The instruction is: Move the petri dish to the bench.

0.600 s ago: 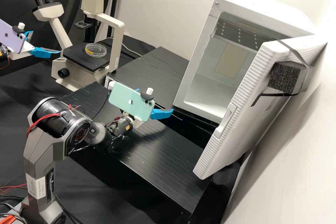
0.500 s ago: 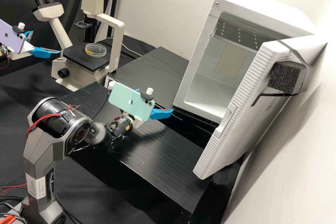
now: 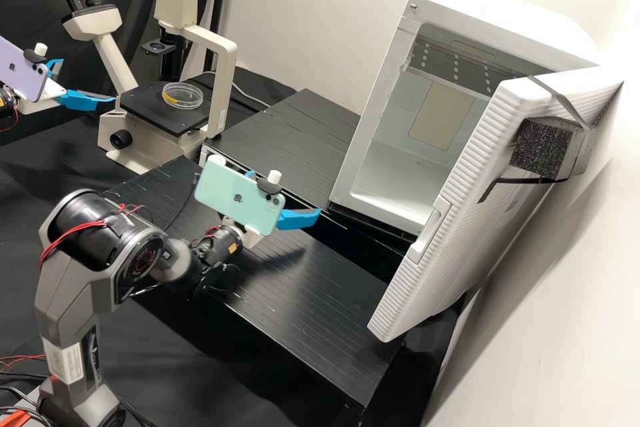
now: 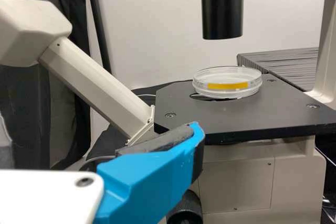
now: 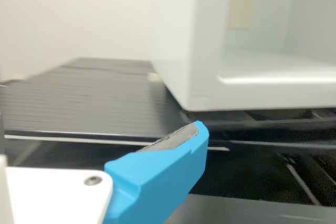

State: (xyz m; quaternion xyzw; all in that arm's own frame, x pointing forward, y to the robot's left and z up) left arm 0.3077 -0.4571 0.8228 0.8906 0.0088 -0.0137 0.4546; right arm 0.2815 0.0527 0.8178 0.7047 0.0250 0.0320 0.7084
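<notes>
Blue fingers spread, the right gripper draws back from the white cabinet, perhaps freeing the bench; the left gripper, also open, faces the petri dish, unmoved toward the microscope stage's far edge.

High view: I observe a black bench supporting a white cabinet at two o'clock. Black cloth supports a microscope at ten o'clock.
</notes>
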